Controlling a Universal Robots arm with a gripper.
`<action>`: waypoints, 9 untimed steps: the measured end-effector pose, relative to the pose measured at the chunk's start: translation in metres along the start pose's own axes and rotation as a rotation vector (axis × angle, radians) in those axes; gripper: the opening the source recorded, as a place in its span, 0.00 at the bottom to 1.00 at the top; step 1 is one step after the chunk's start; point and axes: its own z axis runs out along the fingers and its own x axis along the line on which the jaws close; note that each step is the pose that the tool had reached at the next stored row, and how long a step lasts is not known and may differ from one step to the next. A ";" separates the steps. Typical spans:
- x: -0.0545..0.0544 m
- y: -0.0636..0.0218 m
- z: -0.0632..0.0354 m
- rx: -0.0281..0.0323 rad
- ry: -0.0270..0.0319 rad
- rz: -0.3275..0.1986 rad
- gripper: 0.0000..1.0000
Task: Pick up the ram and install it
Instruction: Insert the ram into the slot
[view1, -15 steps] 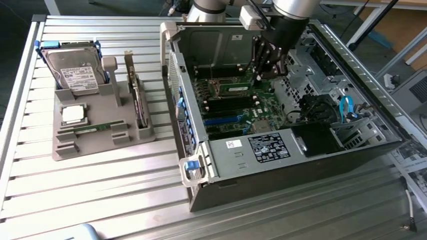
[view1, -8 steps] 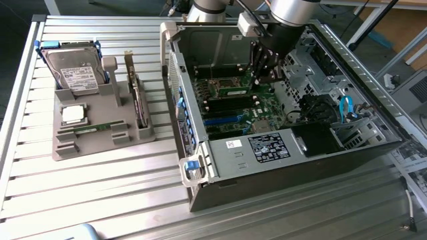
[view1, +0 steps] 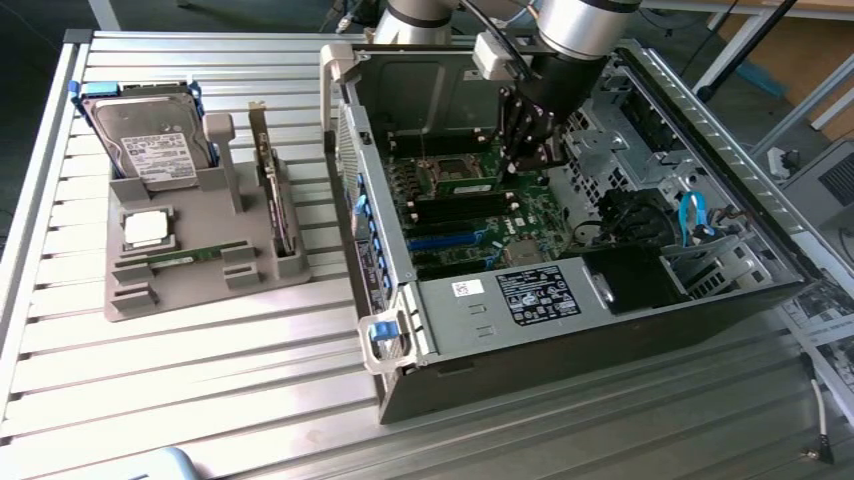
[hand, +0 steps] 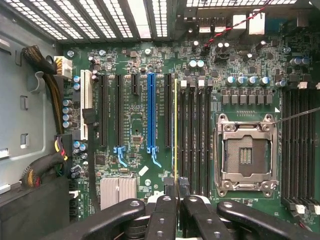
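The ram (hand: 175, 130) shows edge-on as a thin yellow-green strip running out from between my fingertips. My gripper (hand: 175, 188) is shut on it. It hangs over the motherboard, just beside the row of black memory slots (hand: 195, 135) next to the open processor socket (hand: 245, 152). Seen from outside, my gripper (view1: 529, 160) reaches down into the open computer case (view1: 400, 330), over the motherboard (view1: 474, 215) near the socket. Whether the ram touches a slot I cannot tell.
On the exterior view's left a grey holder (view1: 200, 285) carries a hard drive (view1: 158, 145), a square silver processor chip (view1: 144, 228) and an upright dark card (view1: 274, 190). Case walls, cable bundles (hand: 47, 165) and a blue cable (view1: 690, 215) surround the motherboard.
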 end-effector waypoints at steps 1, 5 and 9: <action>0.000 0.0000 0.0001 0.0003 0.0000 -0.005 0.12; 0.000 0.0000 0.0002 0.0011 0.0005 -0.017 0.12; -0.001 0.0000 0.0008 -0.0002 -0.0003 0.005 0.12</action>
